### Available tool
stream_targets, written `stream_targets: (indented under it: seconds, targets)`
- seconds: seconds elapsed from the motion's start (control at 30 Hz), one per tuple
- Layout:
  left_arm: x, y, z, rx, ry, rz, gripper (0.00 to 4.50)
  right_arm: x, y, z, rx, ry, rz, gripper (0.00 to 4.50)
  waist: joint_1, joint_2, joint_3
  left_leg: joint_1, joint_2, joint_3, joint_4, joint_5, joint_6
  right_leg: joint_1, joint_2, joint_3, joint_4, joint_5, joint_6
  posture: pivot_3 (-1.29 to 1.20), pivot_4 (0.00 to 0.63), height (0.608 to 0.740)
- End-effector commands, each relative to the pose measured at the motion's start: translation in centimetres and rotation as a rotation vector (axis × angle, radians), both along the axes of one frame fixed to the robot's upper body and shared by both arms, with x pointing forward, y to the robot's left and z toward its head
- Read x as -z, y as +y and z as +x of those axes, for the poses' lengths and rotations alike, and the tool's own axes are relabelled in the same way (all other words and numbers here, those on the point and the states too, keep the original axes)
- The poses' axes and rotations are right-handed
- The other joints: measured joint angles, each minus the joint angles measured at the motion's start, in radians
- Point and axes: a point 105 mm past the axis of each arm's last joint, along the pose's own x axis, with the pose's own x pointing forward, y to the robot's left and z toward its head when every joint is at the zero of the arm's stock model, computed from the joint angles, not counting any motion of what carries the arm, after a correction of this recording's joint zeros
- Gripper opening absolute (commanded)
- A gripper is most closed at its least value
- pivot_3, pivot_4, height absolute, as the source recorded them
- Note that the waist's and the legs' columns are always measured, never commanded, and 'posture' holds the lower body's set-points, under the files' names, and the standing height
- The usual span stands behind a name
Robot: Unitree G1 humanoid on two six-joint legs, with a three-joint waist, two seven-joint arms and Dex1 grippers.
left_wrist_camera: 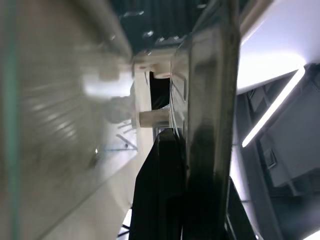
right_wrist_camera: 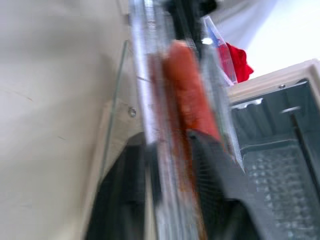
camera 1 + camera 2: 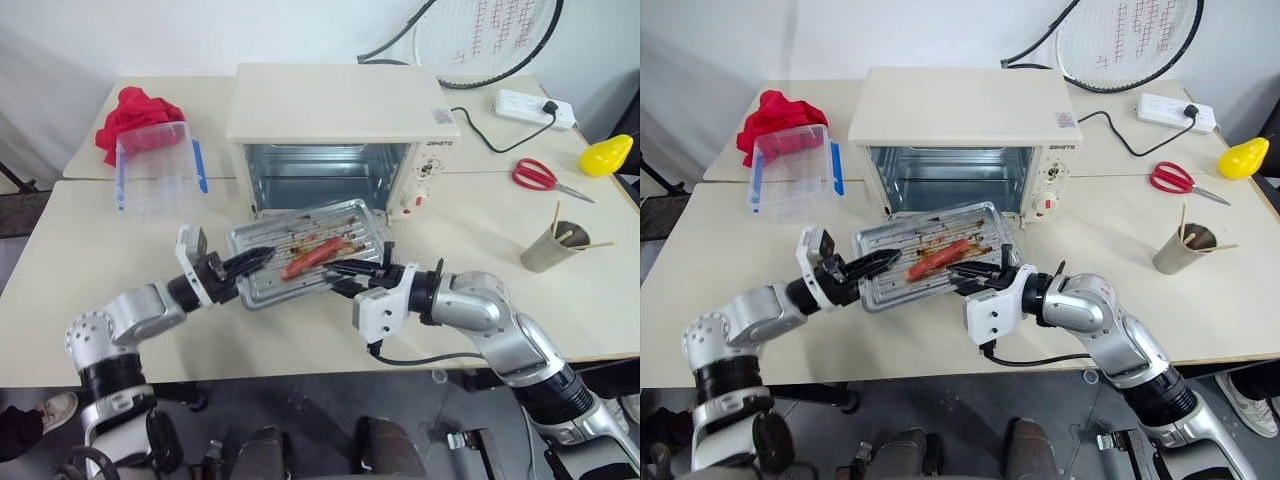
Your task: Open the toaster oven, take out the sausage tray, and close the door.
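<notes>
Already clear of the toaster oven [image 3: 330,120], the sausage tray [image 3: 300,265] hung at its six o'clock, left end effector [image 3: 258,259] pinching one edge, right end effector [image 3: 352,268] apparently gripping the opposite; setting it on the worktop [image 3: 80,250] and shutting the door came next.

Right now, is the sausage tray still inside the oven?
No, the tray with the sausage is outside the oven, in front of its open, empty inside.

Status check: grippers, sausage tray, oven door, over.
Left gripper shut on sausage tray. Right gripper at tray's other edge, grip unclear. Tray out of toaster oven; door open beneath it.
</notes>
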Motion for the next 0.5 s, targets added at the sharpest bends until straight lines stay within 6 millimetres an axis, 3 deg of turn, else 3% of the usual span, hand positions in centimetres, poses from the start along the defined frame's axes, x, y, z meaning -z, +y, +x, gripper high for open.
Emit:
stream_targets:
  seconds: [0.03, 0.17, 0.3, 0.4, 0.5]
  targets:
    - [-1.8, 2.8, -1.7, -0.047, -0.092, -0.057, 0.0, -1.3, -2.6, -0.8, 0.006, 0.041, 0.062, 2.5, 0.0, 0.0, 0.0, 0.0, -0.001, 0.0, 0.0, 0.0, 0.0, 0.0, 0.0, 0.0, 0.0, 0.0, 0.0, 0.0, 0.15, 0.74]
    - [-1.2, 5.2, -3.2, -0.098, -0.087, -0.068, 0.0, -0.8, -4.9, -1.1, 0.019, 0.125, 0.099, 3.75, 0.004, 0.0, 0.0, 0.0, -0.002, 0.003, 0.0, 0.0, 0.0, 0.001, 0.001, 0.0, -0.003, 0.0, 0.0, 0.0, 0.15, 0.74]
    - [0.1, 9.1, -6.1, -0.229, -0.064, -0.099, 0.0, 1.0, -9.9, -0.4, 0.11, 0.261, 0.157, 3.75, 0.001, 0.0, 0.0, 0.002, -0.002, 0.005, -0.003, 0.0, 0.0, 0.001, 0.001, 0.002, -0.005, 0.0, -0.001, 0.0, 0.15, 0.74]
    - [0.1, 10.6, -8.1, -0.312, -0.11, -0.142, 0.0, 2.2, -13.4, 1.3, 0.23, 0.346, 0.229, 3.13, -0.001, 0.0, 0.0, 0.002, -0.001, 0.008, -0.003, 0.0, 0.0, 0.001, 0.001, 0.003, -0.007, 0.0, -0.001, 0.0, 0.15, 0.74]
    - [0.0, 11.6, -9.5, -0.419, -0.158, -0.171, 0.0, 3.4, -14.8, 2.0, 0.277, 0.454, 0.269, 2.09, 0.001, 0.0, 0.0, 0.003, 0.0, 0.008, -0.003, 0.0, -0.001, 0.001, 0.002, 0.004, -0.007, -0.001, -0.001, 0.0, 0.15, 0.74]
